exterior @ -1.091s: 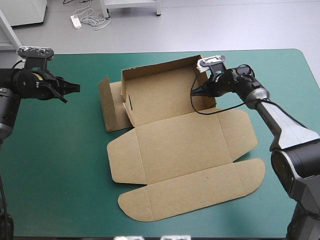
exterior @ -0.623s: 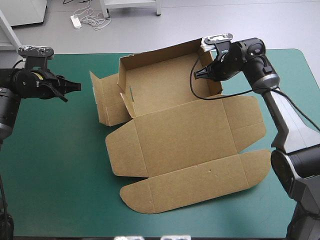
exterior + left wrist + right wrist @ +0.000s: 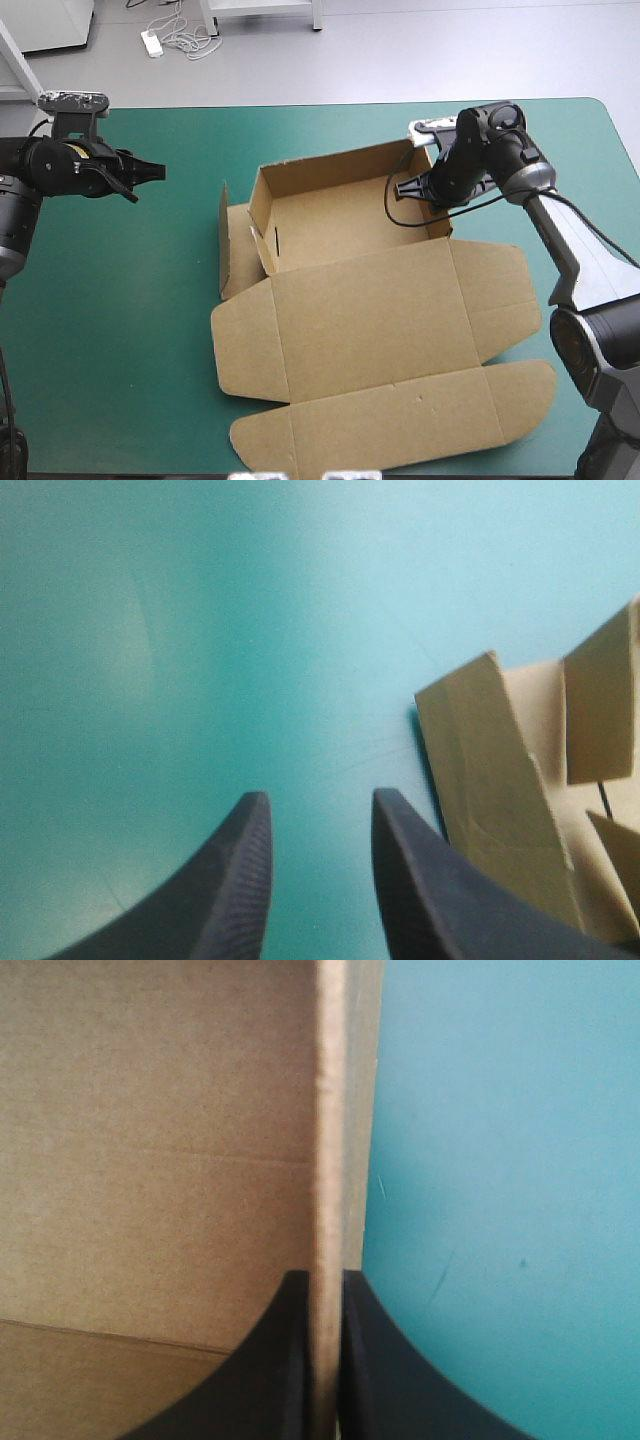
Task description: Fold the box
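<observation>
Two grippers, only one at work. R gripper is clamped on the box, its black fingers nipping the right wall from both sides; the wrist view shows the board edge-on between them. L gripper hangs over the teal-green cover, well left of the box, fingers a small gap apart w/ nothing between.

Box sits mid-table, twd the far side. Tray part has far and right walls up. Left flap is only half raised, leaning outward, untucked. Lid lies flat, reaching to the near edge, end flaps spread out.

Step in hand, as I read it: setting the right wall square while the left side waits. To do it well:
- Hold the pinch low-ish and firm, but don't crush the board edge.
- Swing the wall about its crease, not by dragging. The sheet is light and prob. slides on the cover.
- Stop at upright; past that the crease may buckle.
- Bring L gripper in to the left flap, approaching from outside so it pushes the flap up and inward rather than knocking the tray right.
- Use the R hold as the anchor while L pushes, so opposing forces stay balanced.

Risk: if R lets go too soon, the wall may spring back out.
</observation>
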